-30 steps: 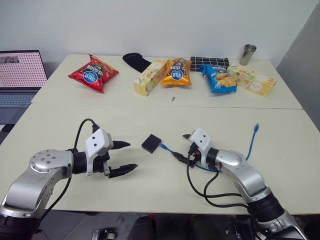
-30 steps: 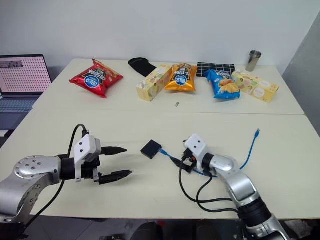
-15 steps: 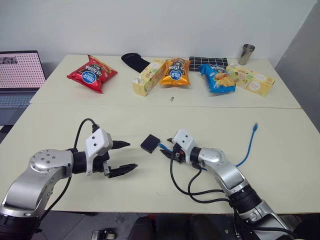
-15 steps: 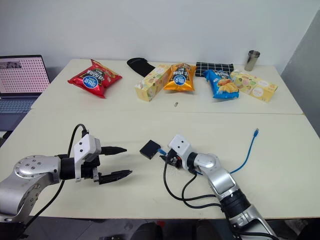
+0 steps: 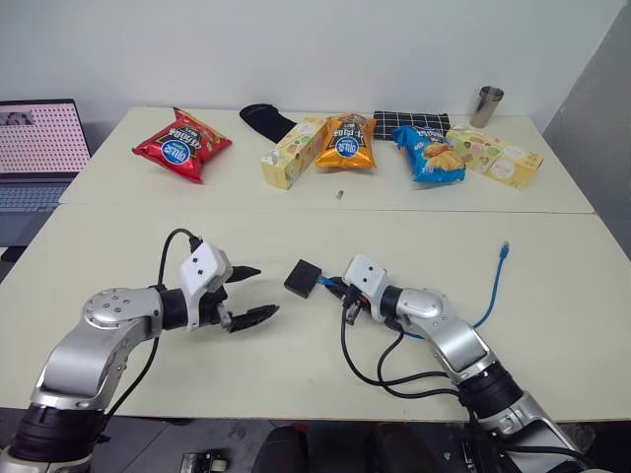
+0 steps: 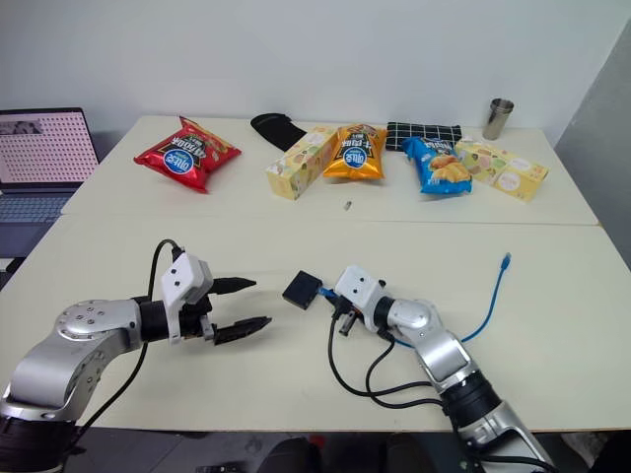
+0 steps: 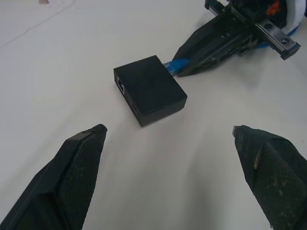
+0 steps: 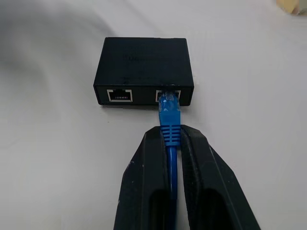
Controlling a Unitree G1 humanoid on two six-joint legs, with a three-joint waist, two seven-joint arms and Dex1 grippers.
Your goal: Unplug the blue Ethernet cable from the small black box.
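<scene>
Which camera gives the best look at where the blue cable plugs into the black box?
The right wrist view: the blue cable enters the black box in its right-hand port, the other port empty. The left wrist view shows the plug partly behind the right end effector. The head views show it small.

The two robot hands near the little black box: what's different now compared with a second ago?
The right gripper slid along the blue Ethernet cable toward the small black box and shut on the cable just behind its plug. The left gripper crept closer to the box, fingers wide open. The cable stays plugged in, and the box is about where it was.
</scene>
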